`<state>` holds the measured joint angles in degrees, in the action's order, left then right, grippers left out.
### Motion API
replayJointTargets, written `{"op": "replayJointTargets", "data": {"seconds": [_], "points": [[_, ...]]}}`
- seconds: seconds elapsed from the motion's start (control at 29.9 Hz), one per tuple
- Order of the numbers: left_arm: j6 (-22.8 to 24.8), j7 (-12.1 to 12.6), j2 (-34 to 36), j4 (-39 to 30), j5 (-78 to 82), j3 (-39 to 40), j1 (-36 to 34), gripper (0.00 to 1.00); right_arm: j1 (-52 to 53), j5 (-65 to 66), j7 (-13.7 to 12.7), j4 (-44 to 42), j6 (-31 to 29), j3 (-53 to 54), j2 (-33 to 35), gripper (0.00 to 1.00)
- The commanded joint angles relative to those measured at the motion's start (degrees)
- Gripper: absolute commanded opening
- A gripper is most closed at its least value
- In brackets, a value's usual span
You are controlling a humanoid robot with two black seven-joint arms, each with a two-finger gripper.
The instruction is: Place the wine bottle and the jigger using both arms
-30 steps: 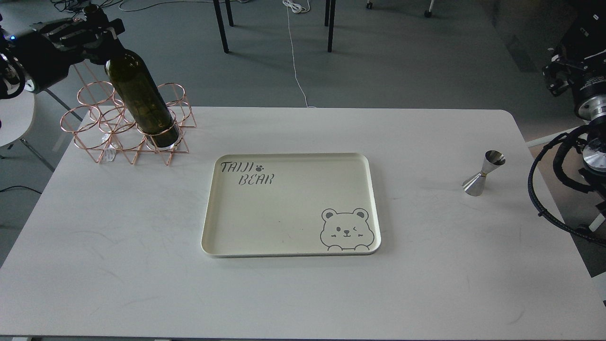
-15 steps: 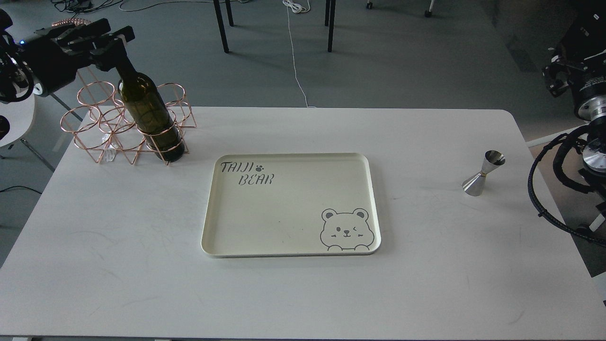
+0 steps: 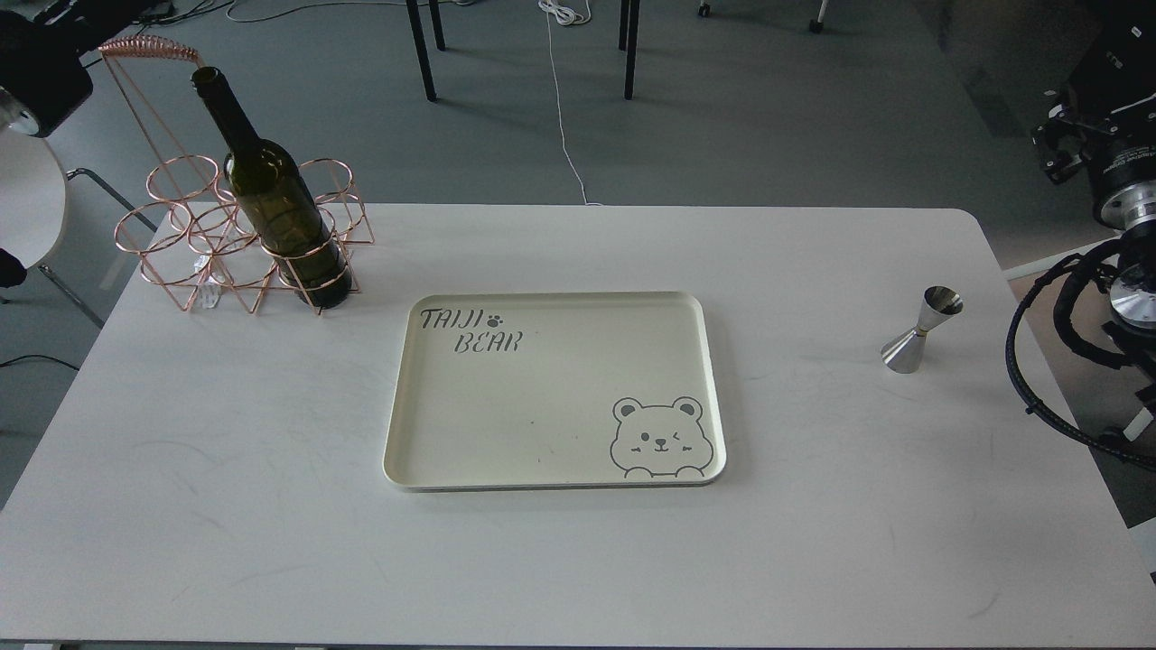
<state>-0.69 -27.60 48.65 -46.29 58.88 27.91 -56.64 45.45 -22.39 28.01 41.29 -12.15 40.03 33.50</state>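
The wine bottle [image 3: 275, 203] is dark olive green and stands in the front right ring of a copper wire rack [image 3: 194, 244] at the table's back left. Nothing holds it. The left arm's end [image 3: 41, 63] is a dark mass in the top left corner, up and left of the bottle's neck and apart from it. The frame edge cuts off its fingers. The silver jigger [image 3: 921, 330] stands upright on the table at the right. My right gripper [image 3: 1058, 149] is dark, off the table's back right edge, above and right of the jigger.
A cream tray [image 3: 406, 451] printed with a bear and "TAIJI BEAR" lies empty at the table's middle. The rack's tall handle [image 3: 144, 47] rises behind the bottle. Black cables [image 3: 1030, 379] hang at the right edge. Chair legs stand on the floor beyond.
The left gripper lowered the bottle upright into the rack ring, let go of its neck and drew back up and left. The right arm and the jigger have not moved.
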Motion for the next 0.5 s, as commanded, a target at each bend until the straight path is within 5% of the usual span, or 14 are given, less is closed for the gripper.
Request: {"op": "replayJointTargets", "data": {"seconds": [0.0, 0.27, 0.47], "points": [[0.34, -0.09, 0.48, 3.48, -12.97, 0.04, -0.05, 0.97, -0.01, 0.33, -0.01, 0.11, -0.15, 0.05, 0.33, 0.99], [12.28, -0.40, 2.33, 5.51, -43.73, 0.04, 0.65, 0.98, -0.01, 0.59, -0.01, -0.86, 0.20, 0.40, 1.12, 0.99], [13.79, -0.40, 0.05, 9.55, -54.47, 0.04, 2.85, 0.98, 0.16, 0.59, -0.01, -3.67, 0.20, 0.57, 1.65, 0.99]]}}
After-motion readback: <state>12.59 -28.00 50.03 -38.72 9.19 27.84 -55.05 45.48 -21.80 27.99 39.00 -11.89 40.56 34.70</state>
